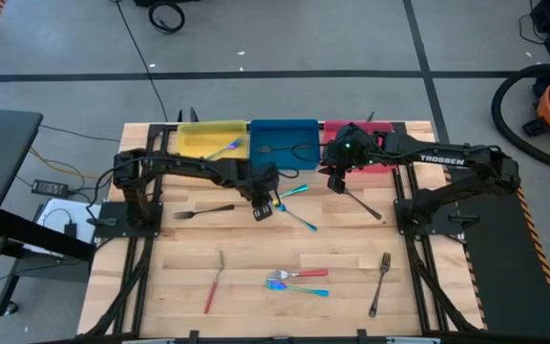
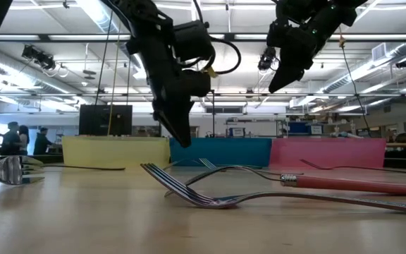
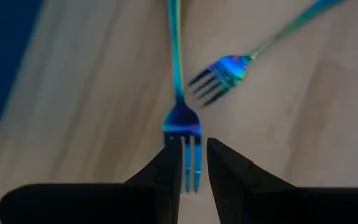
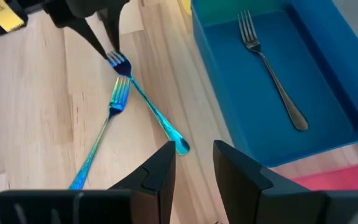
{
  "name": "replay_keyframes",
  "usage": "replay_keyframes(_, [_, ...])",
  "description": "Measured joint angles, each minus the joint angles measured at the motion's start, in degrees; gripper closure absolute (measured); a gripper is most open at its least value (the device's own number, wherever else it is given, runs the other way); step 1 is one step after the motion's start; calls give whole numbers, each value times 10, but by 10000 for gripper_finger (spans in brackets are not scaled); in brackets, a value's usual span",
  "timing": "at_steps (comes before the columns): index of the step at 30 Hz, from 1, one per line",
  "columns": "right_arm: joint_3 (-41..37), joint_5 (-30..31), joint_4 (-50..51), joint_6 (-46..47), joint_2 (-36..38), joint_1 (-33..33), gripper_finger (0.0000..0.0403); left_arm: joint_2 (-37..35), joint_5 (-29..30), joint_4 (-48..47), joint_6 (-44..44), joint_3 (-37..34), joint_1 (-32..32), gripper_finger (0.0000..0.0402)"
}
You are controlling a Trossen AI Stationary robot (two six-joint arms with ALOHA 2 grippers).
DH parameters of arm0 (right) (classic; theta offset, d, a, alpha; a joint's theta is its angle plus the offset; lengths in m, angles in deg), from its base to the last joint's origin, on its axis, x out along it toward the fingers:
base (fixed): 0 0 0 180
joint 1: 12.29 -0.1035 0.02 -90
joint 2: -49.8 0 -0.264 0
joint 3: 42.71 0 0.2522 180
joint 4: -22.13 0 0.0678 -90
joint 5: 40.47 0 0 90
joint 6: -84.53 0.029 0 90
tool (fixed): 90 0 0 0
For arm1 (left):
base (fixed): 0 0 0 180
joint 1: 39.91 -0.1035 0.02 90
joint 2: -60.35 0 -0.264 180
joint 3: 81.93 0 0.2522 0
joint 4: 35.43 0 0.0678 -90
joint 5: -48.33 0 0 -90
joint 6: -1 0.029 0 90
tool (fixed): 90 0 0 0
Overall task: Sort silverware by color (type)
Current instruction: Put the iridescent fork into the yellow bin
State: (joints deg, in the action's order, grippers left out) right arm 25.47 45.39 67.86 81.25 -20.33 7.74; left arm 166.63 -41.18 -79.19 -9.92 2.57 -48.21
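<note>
Nearest the low camera: a red-handled fork [image 2: 344, 185] lying on the wooden table [image 1: 256, 244], tines to the left, crossed with another fork [image 2: 210, 200] just in front. Left gripper [image 3: 193, 163] low over the table centre, fingers a narrow gap apart, astride the tines of an iridescent blue fork [image 3: 180, 106]; whether the fingers actually press on the tines cannot be told. A second iridescent fork [image 3: 229, 70] lies just beside it, heads close together, handles splayed apart. Right gripper [image 4: 193, 163] hangs above the table near the blue tray [image 4: 272, 81], fingers slightly apart, nothing between them. Blue tray holds one dark grey fork [image 4: 271, 70]. Yellow tray [image 1: 213, 139] holds a bluish utensil [image 1: 225, 149]; red tray [image 1: 375, 143] mostly hidden under the right arm. Elsewhere on the table, from above: dark fork [image 1: 202, 211] on the left, dark utensil [image 1: 361, 204] beside the right arm, red-handled fork [image 1: 214, 281] lower left, a red and blue cluster [image 1: 297, 280] at lower centre, dark fork [image 1: 380, 284] lower right.
</note>
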Motion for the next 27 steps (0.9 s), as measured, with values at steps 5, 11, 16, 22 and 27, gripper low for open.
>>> replay_keyframes(5, [0, 0, -2, -3, 0, 0, 286, 6, 28, 6, 2, 0, 2, 326])
replay_keyframes(11, [0, 0, -2, -4, 0, 0, 286, 34, 16, 27, 1, 0, 9, 326])
replay_keyframes(16, [0, 0, -1, -13, 0, 0, 286, 35, 13, 41, -7, 0, 17, 326])
replay_keyframes(22, [0, 0, -2, -14, 0, 0, 286, 35, 14, 42, -20, 0, 25, 326])
replay_keyframes(27, [0, 0, -1, -14, 0, 0, 286, 36, 19, 43, -25, 0, 32, 326])
